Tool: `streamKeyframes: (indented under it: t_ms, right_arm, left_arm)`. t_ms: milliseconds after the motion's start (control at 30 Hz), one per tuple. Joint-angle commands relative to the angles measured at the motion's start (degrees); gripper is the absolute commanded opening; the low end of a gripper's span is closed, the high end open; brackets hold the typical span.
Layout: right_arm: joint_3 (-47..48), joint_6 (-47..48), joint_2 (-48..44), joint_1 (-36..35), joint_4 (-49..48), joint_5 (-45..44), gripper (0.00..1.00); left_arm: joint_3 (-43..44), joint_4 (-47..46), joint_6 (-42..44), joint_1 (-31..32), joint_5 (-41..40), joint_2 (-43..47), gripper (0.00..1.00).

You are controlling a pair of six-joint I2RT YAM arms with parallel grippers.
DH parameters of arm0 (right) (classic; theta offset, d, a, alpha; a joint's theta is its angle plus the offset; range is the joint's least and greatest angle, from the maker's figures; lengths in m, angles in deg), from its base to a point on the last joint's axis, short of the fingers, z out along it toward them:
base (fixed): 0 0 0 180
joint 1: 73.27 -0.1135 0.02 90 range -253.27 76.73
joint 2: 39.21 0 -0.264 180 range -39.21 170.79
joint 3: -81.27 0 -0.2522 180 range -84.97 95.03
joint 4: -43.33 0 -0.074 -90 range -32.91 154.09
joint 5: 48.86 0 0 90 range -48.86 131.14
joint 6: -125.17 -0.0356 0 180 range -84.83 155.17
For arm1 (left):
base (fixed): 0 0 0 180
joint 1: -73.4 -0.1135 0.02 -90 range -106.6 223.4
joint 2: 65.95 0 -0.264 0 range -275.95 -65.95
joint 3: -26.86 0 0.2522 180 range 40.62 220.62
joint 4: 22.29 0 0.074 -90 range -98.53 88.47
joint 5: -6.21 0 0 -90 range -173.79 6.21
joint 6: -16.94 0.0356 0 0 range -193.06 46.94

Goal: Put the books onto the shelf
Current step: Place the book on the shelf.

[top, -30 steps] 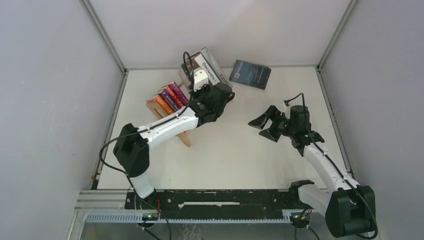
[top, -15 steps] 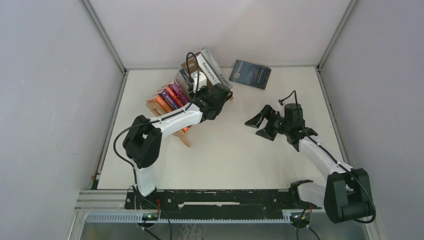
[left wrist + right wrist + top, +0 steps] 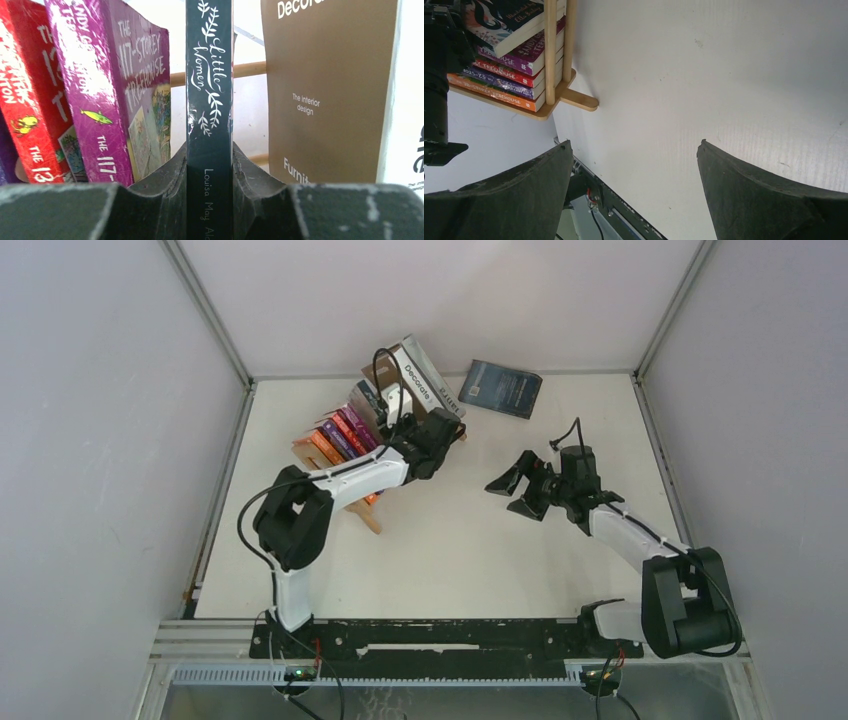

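My left gripper (image 3: 209,165) is shut on the spine of a dark blue book, "Little Women" (image 3: 209,90), and holds it upright at the shelf (image 3: 372,516). The book stands between a purple paperback (image 3: 115,90) on its left and a thick brown book (image 3: 325,90) on its right, apart from both. A red paperback (image 3: 25,100) is further left, and a shelf rail (image 3: 250,69) shows behind. From above, orange, purple and red books (image 3: 335,438) fill the rack. Another dark blue book (image 3: 500,388) lies flat at the back. My right gripper (image 3: 515,485) hangs open over bare table.
The brown book (image 3: 425,380) leans at the rack's far end near the back wall. The right wrist view shows the rack's wooden foot (image 3: 579,100) and stacked books (image 3: 509,75) at upper left, with my left arm (image 3: 439,75) beside them.
My left gripper has lowered the dark blue book at the rack. The right gripper has drifted a little left, still open.
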Motion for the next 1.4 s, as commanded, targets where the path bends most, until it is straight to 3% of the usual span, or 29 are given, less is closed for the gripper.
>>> streamKeyframes:
  t_ms: [0,267,433,600,733,1367]
  right_arm:
    - [2.1,1.9,1.4,-0.4,-4.6,0.7,1.0]
    - [2.1,2.2,3.6,-0.4,-6.0,1.5,1.0]
    - [2.7,2.5,4.0,-0.4,-5.4,1.9,1.0]
    - [3.8,2.8,3.7,-0.6,-4.3,1.7,1.0]
    - [3.9,2.6,3.3,-1.0,-4.2,1.2,1.0]
    - [3.9,3.9,1.0,-4.6,-1.3,-2.7,1.0]
  left_arm:
    - [1.6,-3.8,-3.4,-0.1,-6.3,-0.3,0.0]
    - [1.5,6.1,-14.0,0.3,-7.6,-1.6,0.03]
    - [2.2,10.3,-17.2,0.8,-6.8,-1.4,0.33]
    - [3.9,13.8,-17.9,1.5,-6.1,-0.7,0.52]
    - [4.7,14.7,-17.4,2.0,-5.9,0.4,0.57]
    - [7.2,14.5,-13.4,3.7,-7.6,5.6,0.56]
